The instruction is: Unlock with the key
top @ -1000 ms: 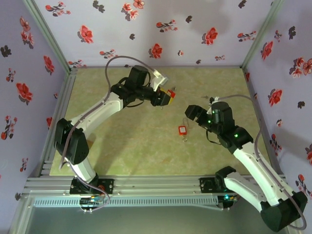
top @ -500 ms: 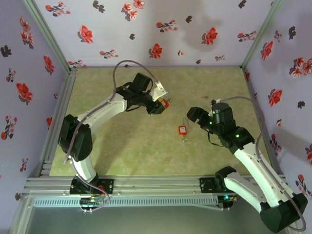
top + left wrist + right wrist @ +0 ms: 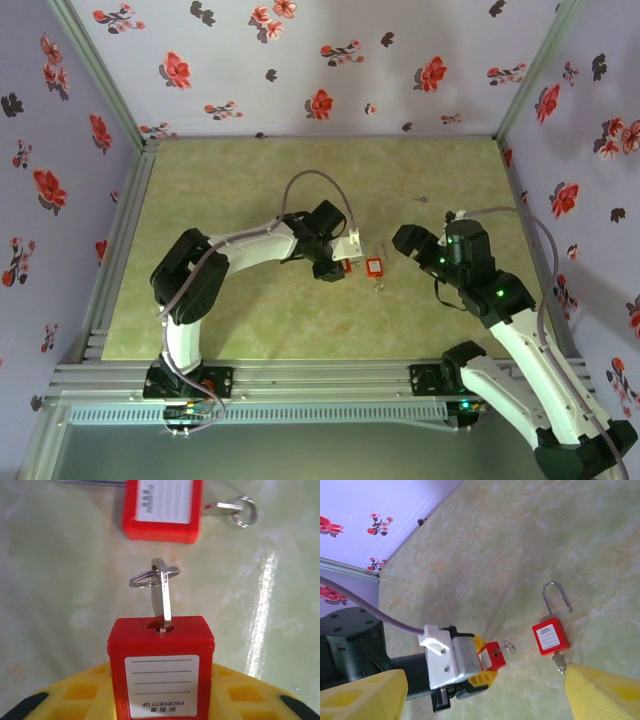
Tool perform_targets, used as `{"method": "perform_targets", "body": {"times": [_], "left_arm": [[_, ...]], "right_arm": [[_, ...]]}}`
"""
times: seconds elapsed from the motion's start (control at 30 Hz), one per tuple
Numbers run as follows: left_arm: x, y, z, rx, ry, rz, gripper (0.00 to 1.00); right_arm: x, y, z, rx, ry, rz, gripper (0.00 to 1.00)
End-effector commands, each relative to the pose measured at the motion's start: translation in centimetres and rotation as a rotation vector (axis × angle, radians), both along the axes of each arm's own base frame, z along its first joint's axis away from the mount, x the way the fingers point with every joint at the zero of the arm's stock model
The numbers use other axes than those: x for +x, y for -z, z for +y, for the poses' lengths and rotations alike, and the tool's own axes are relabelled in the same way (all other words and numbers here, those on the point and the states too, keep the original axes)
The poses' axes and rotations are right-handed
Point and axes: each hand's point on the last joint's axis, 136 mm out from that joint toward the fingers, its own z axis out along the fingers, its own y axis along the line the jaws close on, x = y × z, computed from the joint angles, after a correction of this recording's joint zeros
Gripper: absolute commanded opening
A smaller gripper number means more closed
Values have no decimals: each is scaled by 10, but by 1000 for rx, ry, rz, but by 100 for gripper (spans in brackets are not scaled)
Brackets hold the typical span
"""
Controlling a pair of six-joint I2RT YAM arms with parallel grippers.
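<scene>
My left end effector point(image 3: 338, 266) is clenched on a red padlock point(image 3: 161, 672) low over the bench point(image 3: 250, 180) at mid-scene. The key point(image 3: 162, 597) sits in its keyway, pointing right. I reckon that lets the released, wide-jawed right end effector point(image 3: 412, 243) turn it. A second red padlock point(image 3: 374, 267) lies just beside, between them, crowding that approach. There's room far and near, and the walls are well apart.
</scene>
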Motion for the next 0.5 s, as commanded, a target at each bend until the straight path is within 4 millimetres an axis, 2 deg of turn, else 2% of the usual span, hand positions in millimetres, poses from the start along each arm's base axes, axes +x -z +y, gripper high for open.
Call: {"method": "perform_targets", "body": {"times": [0.0,0.1,0.17,0.27,0.33,0.47], "left_arm": [[-11,8,0,45,57,-48,0],[-25,13,1,73,79,-44,0],[-31,17,3,89,81,-38,22],[-34,18,7,98,76,-45,44],[-36,16,9,99,82,-55,53],[-38,5,10,85,77,-64,62]], "right_arm": [[-1,3,-7,-2,39,16,82],[-1,5,-6,-1,35,19,82],[-2,6,-6,1,31,23,82],[-3,9,-5,2,28,29,82],[-4,12,-6,0,28,36,82],[-6,17,-5,-4,20,50,82]]}}
